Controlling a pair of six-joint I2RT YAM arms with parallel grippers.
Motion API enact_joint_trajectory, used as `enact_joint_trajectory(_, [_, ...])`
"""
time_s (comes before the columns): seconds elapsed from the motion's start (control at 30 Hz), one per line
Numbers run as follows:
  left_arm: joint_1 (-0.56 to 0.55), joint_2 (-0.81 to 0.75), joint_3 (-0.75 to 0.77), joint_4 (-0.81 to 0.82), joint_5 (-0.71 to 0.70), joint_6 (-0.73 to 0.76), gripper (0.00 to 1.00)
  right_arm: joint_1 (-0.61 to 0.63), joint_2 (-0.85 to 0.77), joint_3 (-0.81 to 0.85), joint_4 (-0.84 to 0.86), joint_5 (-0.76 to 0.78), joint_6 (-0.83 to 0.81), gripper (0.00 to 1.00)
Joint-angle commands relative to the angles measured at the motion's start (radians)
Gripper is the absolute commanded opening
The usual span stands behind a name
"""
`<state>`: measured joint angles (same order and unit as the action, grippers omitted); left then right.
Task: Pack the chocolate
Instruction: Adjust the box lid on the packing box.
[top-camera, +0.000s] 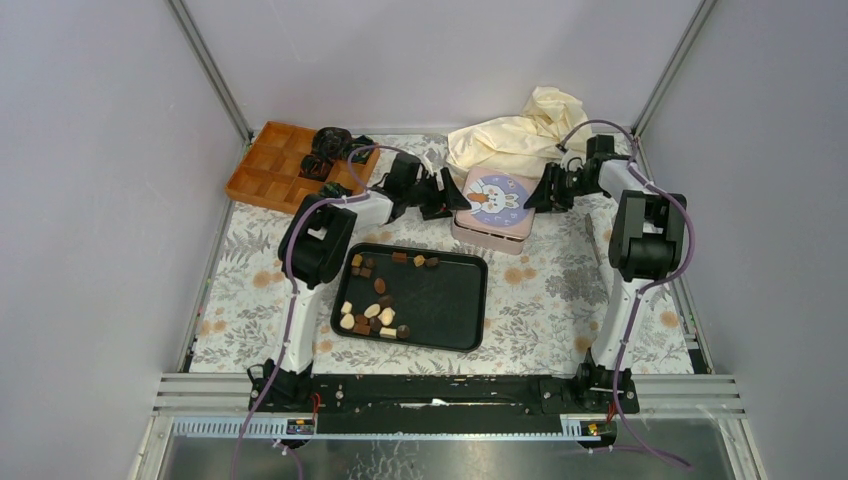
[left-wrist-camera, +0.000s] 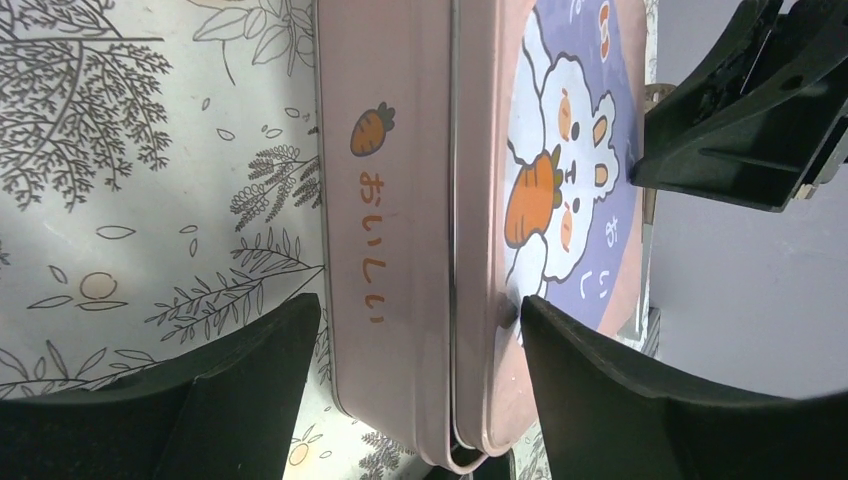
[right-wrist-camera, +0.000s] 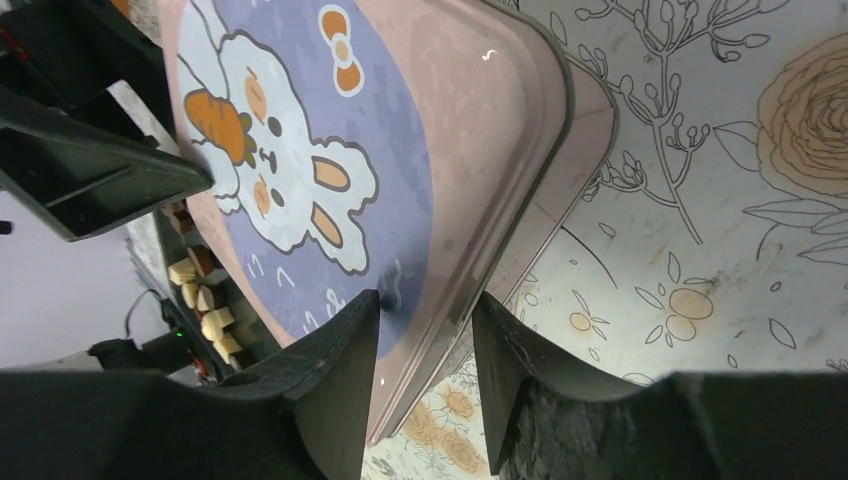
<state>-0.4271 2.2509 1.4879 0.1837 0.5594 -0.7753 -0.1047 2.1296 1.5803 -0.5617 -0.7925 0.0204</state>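
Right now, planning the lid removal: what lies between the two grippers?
The pink tin, between left gripper and right gripper; the top external view shows it.

The chocolate (top-camera: 372, 311) is seen as small loose pieces, dark brown, light brown and cream-white, scattered on a black tray (top-camera: 440, 300). Most are gathered toward the tray's 8 o'clock corner. A looser row is strung along its 11 o'clock edge.
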Motion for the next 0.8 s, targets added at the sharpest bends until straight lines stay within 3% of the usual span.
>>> enact_joint_trajectory(0.0, [-0.016, 0.017, 0.022, -0.017, 0.03, 0.03, 0.81, 0.046, 0.021, 0.043, -0.071, 0.07, -0.059, 0.46])
enact_joint_trajectory(0.2, [-0.019, 0.017, 0.022, -0.028, 0.015, 0.03, 0.81, 0.051, 0.006, -0.003, -0.108, 0.095, -0.103, 0.43])
enact_joint_trajectory(0.33, [-0.018, 0.003, 0.004, 0.033, 0.041, -0.004, 0.82, 0.05, -0.037, -0.044, -0.108, -0.042, -0.088, 0.44])
enact_joint_trajectory(0.47, [-0.014, -0.012, -0.01, 0.117, 0.078, -0.054, 0.83, 0.031, -0.068, -0.066, -0.042, -0.199, 0.034, 0.44])
enact_joint_trajectory(0.77, [0.021, -0.093, -0.122, 0.273, 0.088, -0.108, 0.88, 0.014, -0.063, -0.059, -0.08, -0.174, 0.0, 0.49])
